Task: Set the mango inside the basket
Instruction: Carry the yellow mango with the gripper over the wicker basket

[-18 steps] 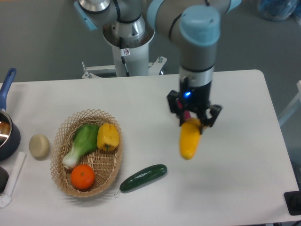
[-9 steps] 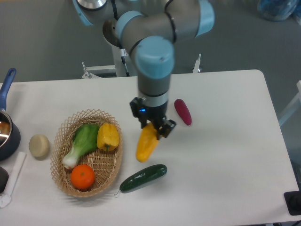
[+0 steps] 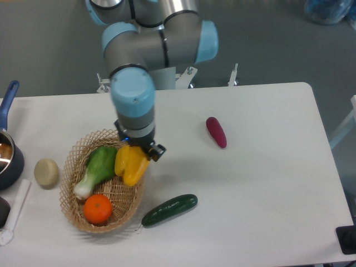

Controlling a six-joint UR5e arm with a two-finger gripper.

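The mango (image 3: 136, 168) is a yellow-orange oval fruit hanging from my gripper (image 3: 140, 149), which is shut on its upper end. It is held above the right rim of the tan wicker basket (image 3: 78, 157), next to the yellow bell pepper (image 3: 122, 158) inside. The basket also holds a green leafy vegetable (image 3: 98, 168) and a round orange (image 3: 98, 209). Whether the mango touches the basket or the pepper cannot be told.
A dark green cucumber (image 3: 169, 209) lies right of the basket. A purple vegetable (image 3: 216, 132) lies mid-table to the right. A pale round potato (image 3: 46, 172) and a blue-handled pot (image 3: 8, 153) are at the left edge.
My gripper has carried the mango leftward across the table, from right of the purple vegetable to over the basket's right rim.
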